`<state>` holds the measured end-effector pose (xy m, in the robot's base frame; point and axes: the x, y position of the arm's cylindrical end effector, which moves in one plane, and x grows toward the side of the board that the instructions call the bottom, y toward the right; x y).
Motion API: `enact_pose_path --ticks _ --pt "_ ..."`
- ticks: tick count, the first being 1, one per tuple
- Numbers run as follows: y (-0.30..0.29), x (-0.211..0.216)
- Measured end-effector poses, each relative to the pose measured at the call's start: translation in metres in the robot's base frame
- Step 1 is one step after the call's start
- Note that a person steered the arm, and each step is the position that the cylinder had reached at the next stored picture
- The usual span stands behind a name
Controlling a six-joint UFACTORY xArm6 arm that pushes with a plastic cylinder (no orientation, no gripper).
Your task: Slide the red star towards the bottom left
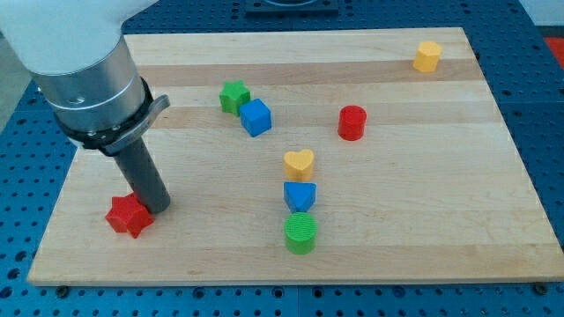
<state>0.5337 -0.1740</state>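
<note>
The red star lies near the board's bottom left. My tip stands right against the star's right side, touching or nearly touching it. The dark rod rises from there to the arm's grey body at the view's top left.
A green star and a blue cube sit at the upper middle. A red cylinder is right of them. A yellow heart, a blue block and a green cylinder form a column. A yellow block is at the top right. The wooden board ends close below and left of the star.
</note>
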Motion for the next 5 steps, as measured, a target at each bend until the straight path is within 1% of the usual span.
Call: enact_pose_path --ticks 2,3,4,5 --pt "-0.02 0.01" --pt "-0.016 0.005" --pt "0.017 -0.053" --pt "0.021 -0.128"
